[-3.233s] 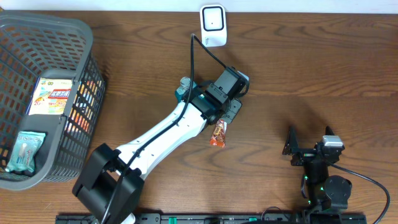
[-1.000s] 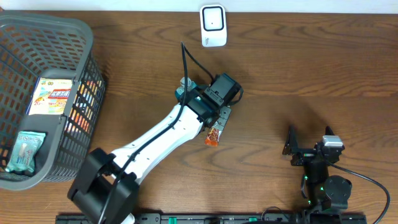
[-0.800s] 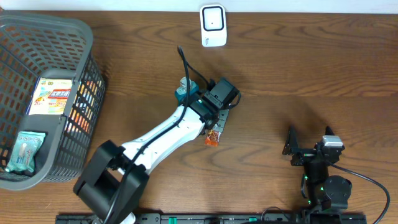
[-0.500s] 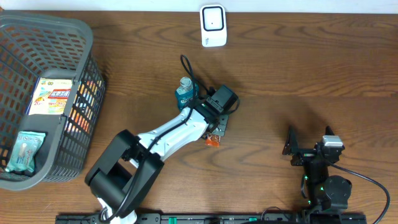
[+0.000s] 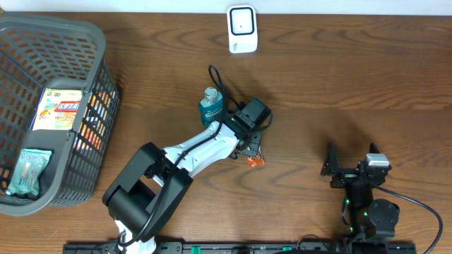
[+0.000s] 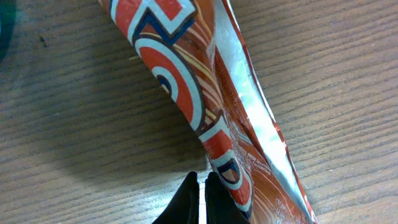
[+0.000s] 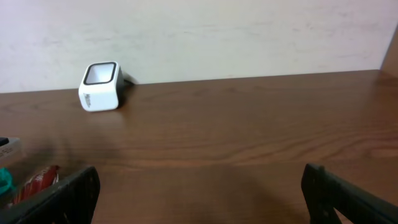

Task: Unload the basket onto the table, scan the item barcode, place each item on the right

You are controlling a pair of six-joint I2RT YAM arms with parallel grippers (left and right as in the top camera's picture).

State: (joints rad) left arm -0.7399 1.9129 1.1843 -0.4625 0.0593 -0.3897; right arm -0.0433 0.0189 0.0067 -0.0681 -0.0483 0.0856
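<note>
One red-orange foil snack packet (image 5: 255,161) lying on brown wood desk (image 5: 353,85), centre, near small teal plastic bottle (image 5: 210,107). L gripper (image 6: 200,196) pressed together, tips at packet's edge. R gripper (image 7: 199,190) spread wide, near-right.

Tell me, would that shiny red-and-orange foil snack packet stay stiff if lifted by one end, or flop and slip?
The red-and-orange foil snack packet probably flops: its thin wrapper shows creases. The glossy film looks slippery, so a pinch may slide. It seems light and flat, unlikely to roll.
</note>
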